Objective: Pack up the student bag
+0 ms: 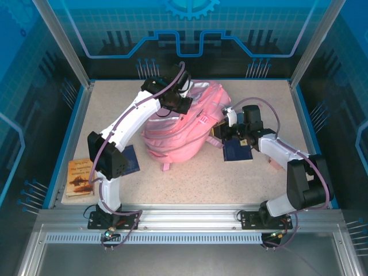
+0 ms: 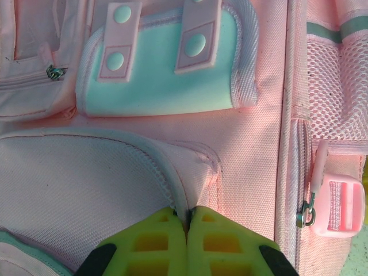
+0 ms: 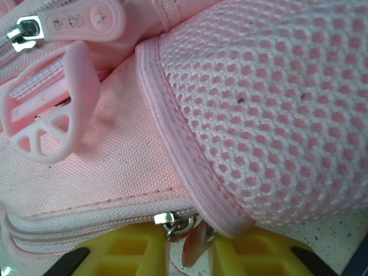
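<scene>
The student bag (image 1: 181,135) is laid front up at the middle of the speckled table (image 1: 190,181). A dark blue book (image 1: 237,151) is seen just beside the bag's right edge, under the right arm.

The left gripper (image 2: 188,214) is brought down on the bag's front, its green fingers pressed together on the piped pocket seam (image 2: 172,178). The right gripper (image 3: 190,233) is set at the bag's side, below the mesh pocket, and is part open around the pink zip pull (image 3: 194,248) hanging from the metal slider (image 3: 171,219).

The opening step is judged to be in hand, with nothing yet packed. For the next move, the pull must be drawn along the zip track while the fabric is held taut by the left gripper. The tab is small and could be lost from the grip.
</scene>
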Motion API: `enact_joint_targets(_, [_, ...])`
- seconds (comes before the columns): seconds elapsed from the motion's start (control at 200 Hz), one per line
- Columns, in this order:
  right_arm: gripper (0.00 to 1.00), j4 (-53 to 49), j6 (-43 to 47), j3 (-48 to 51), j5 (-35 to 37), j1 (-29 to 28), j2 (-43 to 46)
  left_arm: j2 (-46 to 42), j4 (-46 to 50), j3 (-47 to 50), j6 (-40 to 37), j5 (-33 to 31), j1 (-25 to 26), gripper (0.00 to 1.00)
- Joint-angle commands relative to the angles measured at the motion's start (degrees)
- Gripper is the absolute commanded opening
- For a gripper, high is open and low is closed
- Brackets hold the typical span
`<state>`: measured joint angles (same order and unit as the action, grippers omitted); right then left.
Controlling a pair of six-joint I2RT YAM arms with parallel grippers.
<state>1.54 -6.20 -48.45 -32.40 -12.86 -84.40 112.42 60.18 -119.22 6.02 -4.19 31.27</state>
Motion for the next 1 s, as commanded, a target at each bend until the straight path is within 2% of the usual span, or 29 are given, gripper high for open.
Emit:
enact_joint_targets(0.0, [0.23, 0.8, 1.0, -1.6, -1.2, -0.7, 0.3, -4.3, -3.7, -2.7, -0.4, 2.4, -0.1, 0.00])
enact_joint_targets(0.26, [0.14, -2.4, 3.3, -1.5, -3.4, -1.2, 1.5, -4.3, -4.3, -2.7, 0.9, 2.4, -0.5, 0.00])
enact_joint_targets(0.495, [0.10, -5.9, 7.0, -0.1, -2.9, -7.4, 4.6, -4.1, -7.8, 0.3, 6.6, 2.8, -0.4, 0.00])
enact_joint_targets(0.585, [0.10, -6.5, 7.3, 0.6, -0.6, -8.9, 5.0, -3.9, -9.1, 1.4, 8.0, 2.8, -0.5, 0.00])
enact_joint_targets(0.645, [0.14, -5.6, 5.9, 1.5, 0.4, -7.9, 5.3, -4.0, -9.3, 1.6, 7.7, 2.2, -0.5, 0.00])
enact_joint_targets(0.875, [0.47, -2.5, -2.4, 7.1, 3.0, -1.6, 11.7, -6.7, -9.3, 3.8, 1.2, 4.1, -0.9, 0.00])
enact_joint_targets(0.996, [0.52, -3.3, -3.6, 8.7, 2.3, -1.4, 15.6, -7.3, -9.4, 3.9, -0.4, 5.3, -1.3, 0.00])
